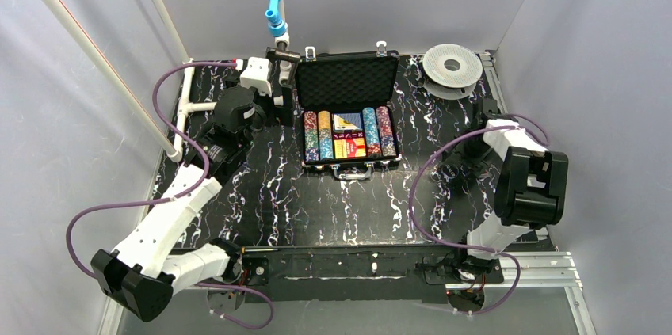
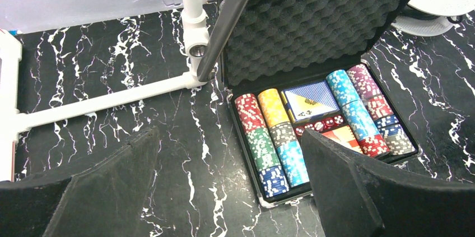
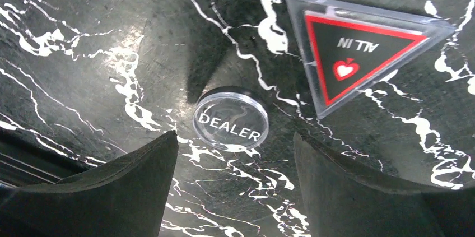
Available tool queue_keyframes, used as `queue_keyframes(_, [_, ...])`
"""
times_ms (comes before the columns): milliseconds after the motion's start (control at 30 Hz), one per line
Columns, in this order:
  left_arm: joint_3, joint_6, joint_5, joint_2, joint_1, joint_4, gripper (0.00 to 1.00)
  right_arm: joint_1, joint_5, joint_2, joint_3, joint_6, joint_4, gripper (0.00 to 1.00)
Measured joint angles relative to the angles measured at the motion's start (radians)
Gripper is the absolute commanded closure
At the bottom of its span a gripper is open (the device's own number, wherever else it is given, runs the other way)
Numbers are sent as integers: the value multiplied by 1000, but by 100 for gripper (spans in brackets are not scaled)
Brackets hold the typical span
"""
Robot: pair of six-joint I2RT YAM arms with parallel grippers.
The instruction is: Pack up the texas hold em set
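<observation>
The black case point(image 1: 346, 81) of the texas hold em set stands open at the back centre, foam lid point(image 2: 313, 29) upright. Rows of coloured chips point(image 2: 263, 136), a blue card deck point(image 2: 308, 100) and red dice point(image 2: 322, 125) fill its tray. My left gripper point(image 2: 229, 133) is open over bare table left of the case. My right gripper point(image 3: 235, 133) is open close above the table at the right point(image 1: 467, 157). A clear round DEALER button point(image 3: 231, 118) lies flat just beyond its fingertips, ungripped. A clear triangular ALL IN marker point(image 3: 358, 46) lies further on.
A round white-grey spool point(image 1: 452, 70) sits at the back right corner. A white pipe frame point(image 2: 101, 102) and a slanted metal rod point(image 2: 221, 29) stand left of the case. Grey walls close in three sides. A metal rail point(image 1: 372, 264) runs along the near edge.
</observation>
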Motion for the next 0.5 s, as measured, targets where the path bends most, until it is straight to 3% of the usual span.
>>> queue_keyframes(500, [0, 2, -1, -3, 0, 0, 0, 111, 98, 161, 134, -29, -48, 25])
